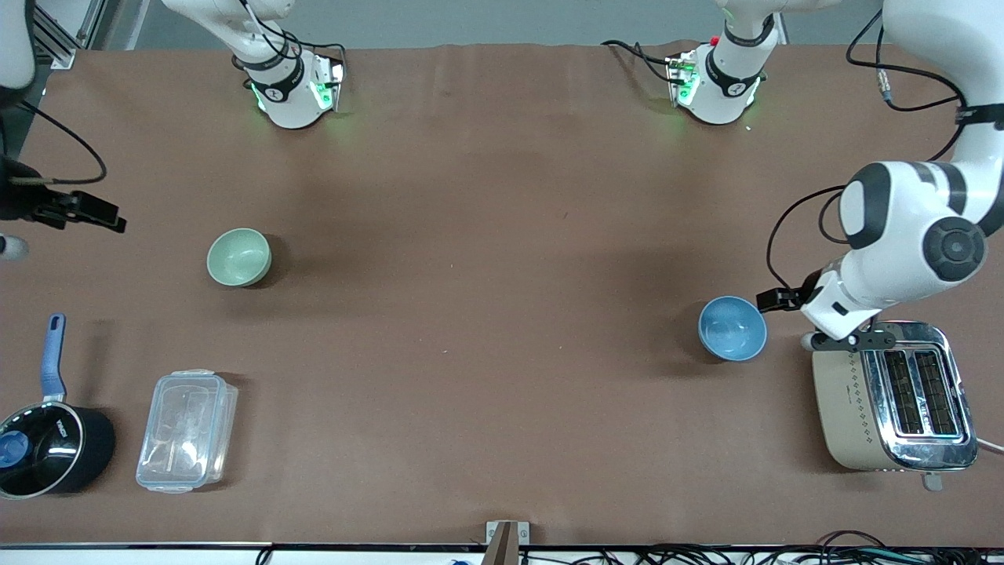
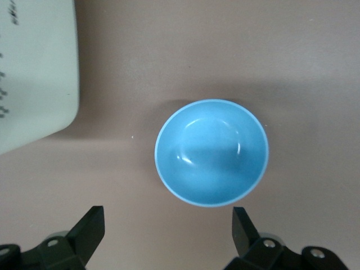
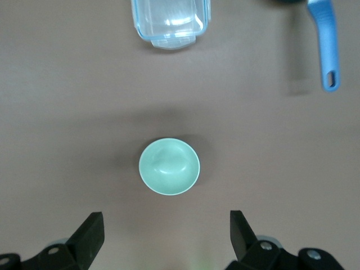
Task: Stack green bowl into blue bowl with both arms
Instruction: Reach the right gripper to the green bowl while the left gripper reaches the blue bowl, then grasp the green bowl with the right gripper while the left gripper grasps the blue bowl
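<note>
1. We see the green bowl (image 1: 239,256) upright on the brown table (image 1: 486,275), in the left-middle of the front frame, toward the right arm's end of the table and well apart from everything else.
2. We find the blue bowl (image 1: 732,328) upright at the right of the front frame, toward the left arm's end, just beside the beige toaster (image 1: 890,396) (the two do not touch).
3. In its own wrist view the left gripper (image 2: 169,225) hangs over the table beside the blue bowl, its jaws spread wide, wider than the bowl, and holding nothing; both fingertips (image 2: 93,220) are clear of the rim.
4. The right gripper (image 3: 167,226) likewise hangs with jaws spread fully, nothing between them, the green bowl (image 3: 169,166) showing above the gap in that frame.
5. We can read no label; white lettering on the black pot (image 1: 49,449) is too small to make out.
6. The left arm (image 1: 910,235) bends in at the front frame's right edge above the toaster; of the right arm a white link and the dark gripper below it show at the left edge.
7. A clear lidded plastic container (image 1: 187,430) lies beside the blue-handled pot at lower left.
</note>
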Available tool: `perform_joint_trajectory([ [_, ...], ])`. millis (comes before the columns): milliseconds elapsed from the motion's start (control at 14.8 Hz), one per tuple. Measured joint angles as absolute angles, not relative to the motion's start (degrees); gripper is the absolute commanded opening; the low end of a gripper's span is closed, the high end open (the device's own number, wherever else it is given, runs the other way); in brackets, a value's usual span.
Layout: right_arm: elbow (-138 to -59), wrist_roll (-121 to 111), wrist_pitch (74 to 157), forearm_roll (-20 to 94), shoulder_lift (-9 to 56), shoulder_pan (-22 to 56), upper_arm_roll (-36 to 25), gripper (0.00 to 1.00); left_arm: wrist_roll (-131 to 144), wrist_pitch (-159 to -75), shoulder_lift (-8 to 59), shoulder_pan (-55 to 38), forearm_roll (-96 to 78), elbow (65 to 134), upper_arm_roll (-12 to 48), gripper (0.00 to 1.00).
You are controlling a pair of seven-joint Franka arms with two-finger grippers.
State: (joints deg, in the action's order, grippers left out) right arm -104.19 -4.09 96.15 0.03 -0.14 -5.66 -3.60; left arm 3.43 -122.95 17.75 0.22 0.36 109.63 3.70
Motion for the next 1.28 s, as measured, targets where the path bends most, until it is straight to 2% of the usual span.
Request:
perform_joint_trajectory([
  [202, -110.9, -4.4, 102.2, 0.0, -0.1, -6.6, -3.6, 0.98, 3.4, -127.2, 19.8, 0.4, 0.4, 112.6, 3.7, 0.92],
  [472, -121.4, -7.2, 115.0, 0.0, 0.1, -8.8, -3.7, 0.98, 3.4, -130.7, 24.3, -0.1, 0.4, 112.6, 4.0, 0.81],
  [810, -131.2, -8.3, 126.3, 0.0, 0.2, -10.1, -3.8, 0.98, 3.4, -133.5, 27.0, 0.3, 0.5, 112.1, 4.0, 0.72],
  [945, -133.9, -8.3, 129.3, 0.0, 0.4, -10.1, -3.8, 0.97, 3.4, -133.5, 27.3, 0.5, 0.6, 111.7, 3.9, 0.60],
  [1080, -136.0, -8.3, 132.5, 0.0, 1.2, -10.1, -3.7, 0.93, 3.4, -133.5, 27.3, 0.7, 0.6, 111.5, 3.8, 0.40],
  [1282, -137.9, -8.4, 136.6, 0.0, 4.2, -10.1, -3.7, 0.85, 3.5, -133.5, 27.9, 0.8, 0.6, 111.1, 3.8, 0.16],
])
